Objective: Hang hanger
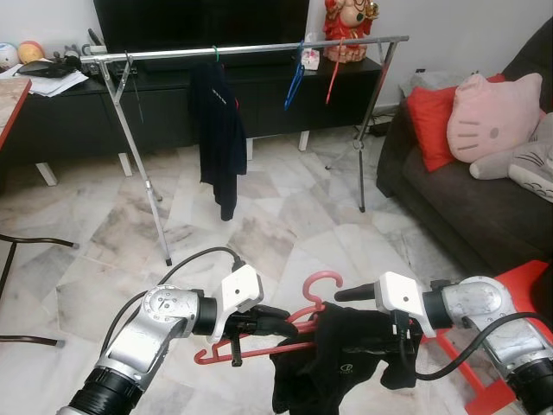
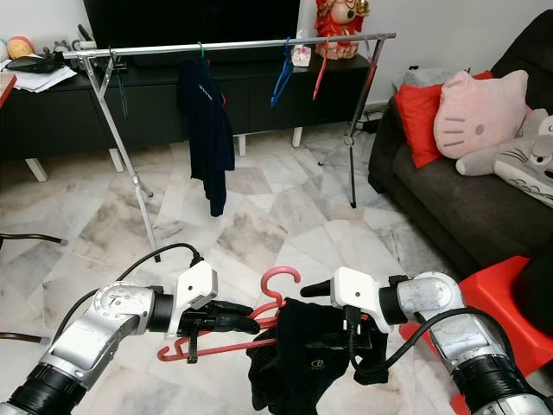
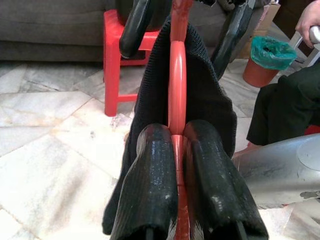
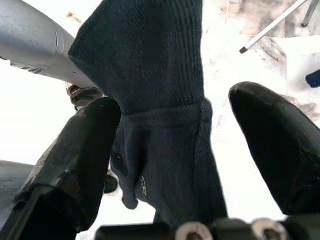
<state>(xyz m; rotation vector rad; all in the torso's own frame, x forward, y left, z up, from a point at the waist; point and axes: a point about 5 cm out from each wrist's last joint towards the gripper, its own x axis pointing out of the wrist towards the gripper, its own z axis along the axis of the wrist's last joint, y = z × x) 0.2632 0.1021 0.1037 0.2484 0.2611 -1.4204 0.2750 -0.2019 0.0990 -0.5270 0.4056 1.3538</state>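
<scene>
Slippage risk: black knit garment (image 1: 333,359) sits loosely on the red plastic hanger (image 1: 285,333), low and well short of the silver metal drying rack (image 1: 251,52).
Left gripper (image 3: 177,150) clenches the hanger bar; right gripper (image 4: 170,150) stands spread around the cloth, so carrying could shed it.

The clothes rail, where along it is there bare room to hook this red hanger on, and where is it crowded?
On the rail, the bare stretches lie between the left end frame and the hanging dark garment, and between that garment and the blue hanger. The blue hanger and red hanger crowd the right end. The left gripper grips the garment-draped hanger.
</scene>
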